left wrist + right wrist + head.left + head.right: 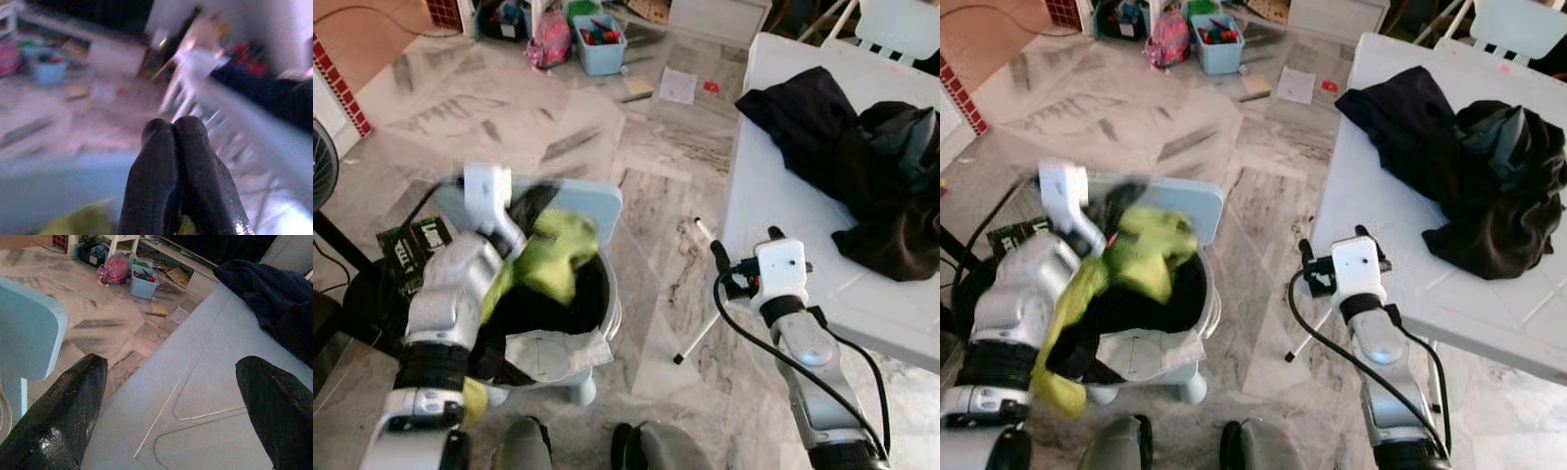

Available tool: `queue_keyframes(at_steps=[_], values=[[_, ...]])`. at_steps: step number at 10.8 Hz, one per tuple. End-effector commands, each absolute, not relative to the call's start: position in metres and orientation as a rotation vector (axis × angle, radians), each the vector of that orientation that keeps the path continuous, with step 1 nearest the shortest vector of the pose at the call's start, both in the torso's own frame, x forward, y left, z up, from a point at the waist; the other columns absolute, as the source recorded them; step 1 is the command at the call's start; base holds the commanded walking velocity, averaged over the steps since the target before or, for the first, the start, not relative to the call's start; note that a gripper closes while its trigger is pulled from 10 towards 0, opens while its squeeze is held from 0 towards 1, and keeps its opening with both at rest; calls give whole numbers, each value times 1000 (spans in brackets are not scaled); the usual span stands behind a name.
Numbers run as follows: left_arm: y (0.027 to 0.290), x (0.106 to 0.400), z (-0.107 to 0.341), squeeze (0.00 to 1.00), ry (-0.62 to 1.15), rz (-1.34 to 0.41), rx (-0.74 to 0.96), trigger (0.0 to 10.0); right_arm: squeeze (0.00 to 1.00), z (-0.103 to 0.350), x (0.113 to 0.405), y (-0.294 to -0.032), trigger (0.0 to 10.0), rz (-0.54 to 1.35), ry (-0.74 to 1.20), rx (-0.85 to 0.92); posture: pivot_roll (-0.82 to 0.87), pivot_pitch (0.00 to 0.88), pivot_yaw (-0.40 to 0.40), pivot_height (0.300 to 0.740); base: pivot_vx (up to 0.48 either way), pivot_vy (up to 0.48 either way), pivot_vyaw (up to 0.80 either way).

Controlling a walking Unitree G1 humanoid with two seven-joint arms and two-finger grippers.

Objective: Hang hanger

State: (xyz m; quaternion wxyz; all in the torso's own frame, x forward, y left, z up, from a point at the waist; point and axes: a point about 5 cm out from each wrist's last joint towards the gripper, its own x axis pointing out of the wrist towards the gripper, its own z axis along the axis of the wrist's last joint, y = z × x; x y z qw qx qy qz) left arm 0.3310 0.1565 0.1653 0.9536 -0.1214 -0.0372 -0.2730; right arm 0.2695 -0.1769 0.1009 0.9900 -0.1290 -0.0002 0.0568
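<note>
Left claw point(540, 211) lifts green garment point(556, 253) over blue chair point(592, 201).

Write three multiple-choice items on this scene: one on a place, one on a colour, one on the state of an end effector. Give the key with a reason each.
1. Where does the pile of dark clothes lie?
A. on the white table
B. on the floor
C. in the blue bin

2. What colour is the garment at the left end effector?
A. red
B. yellow-green
C. white

3. How do the right end effector's fingers stand?
A. shut on cloth
B. shut, holding nothing
C. open, holding nothing

Key: 1 A, the pile rests on the tabletop. 2 B, the cloth is lime. 3 C, the right wrist view shows the fingers wide apart over the table.
</note>
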Motion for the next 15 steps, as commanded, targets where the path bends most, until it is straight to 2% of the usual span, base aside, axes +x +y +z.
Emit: queue_keyframes(at_steps=[1,3,4,5,7,9,10,12,13,15], values=[[147,328,190,0,-162,-596,-337,0,0,99,269,-181,10000,98,5,-267,-35,123,-117,740,0,0,0],[138,317,227,0,-275,-638,-542,0,0,99,272,-180,10000,94,-1,-267,-26,117,-118,740,0,0,0],[135,303,227,0,-246,-705,-606,0,0,99,273,-180,10000,94,-3,-267,-24,117,-118,740,0,0,0],[134,283,210,0,-158,-768,-579,0,0,99,273,-180,10000,93,-4,-267,-24,117,-118,740,0,0,0],[153,248,157,0,55,-571,-444,0,0,96,272,-182,10000,94,4,-270,5,134,-119,740,0,0,0],[157,200,131,0,253,-645,-425,0,0,94,274,-177,10000,111,7,-267,25,137,-124,740,0,0,0],[168,187,117,0,343,-617,-385,0,0,94,277,-175,10000,116,3,-265,43,138,-128,740,0,0,0],[193,170,63,0,635,-367,-266,0,0,93,279,-175,10000,116,1,-267,45,135,-125,740,0,0,0],[205,167,42,0,696,-200,-217,0,0,93,278,-175,10000,113,-1,-270,37,133,-121,740,0,0,0],[238,175,44,0,498,146,-88,0,0,92,276,-178,10000,109,4,-275,38,134,-123,740,0,0,0]])
